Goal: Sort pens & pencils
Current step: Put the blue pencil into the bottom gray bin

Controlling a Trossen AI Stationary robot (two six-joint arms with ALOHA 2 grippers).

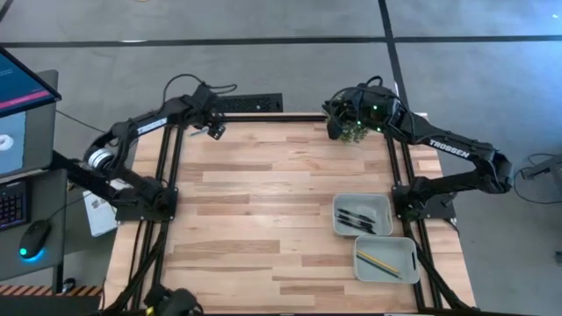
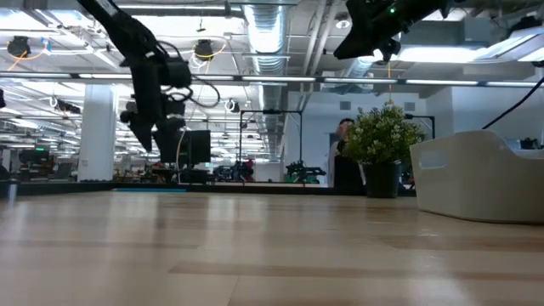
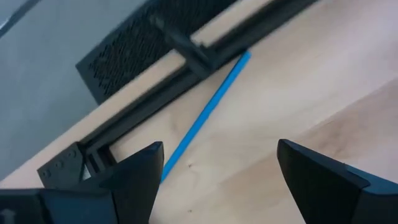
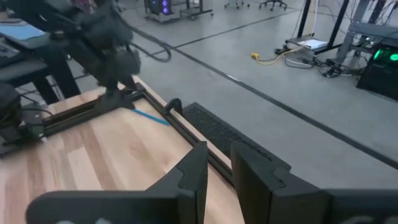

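Observation:
The blue pencil [image 3: 205,112] lies flat on the wooden table near its far-left corner, alongside the black frame rail; the right wrist view shows the pencil [image 4: 149,116] too. My left gripper [image 3: 221,148] hovers open above it, touching nothing, and stands clear of the tabletop in the low view [image 2: 161,140]. Black pens [image 1: 356,218] lie in the farther grey tray [image 1: 379,204]. The yellow pencil [image 1: 379,261] lies in the nearer tray [image 1: 406,247]. My right gripper [image 1: 335,130] is raised over the far edge, partly open and holding nothing.
The two grey trays sit side by side at the table's right edge; one tray's wall [image 2: 476,178] shows in the low view. A black perforated bar [image 1: 250,103] lies beyond the far edge. A monitor, keyboard and mouse [image 1: 33,237] stand left of the table.

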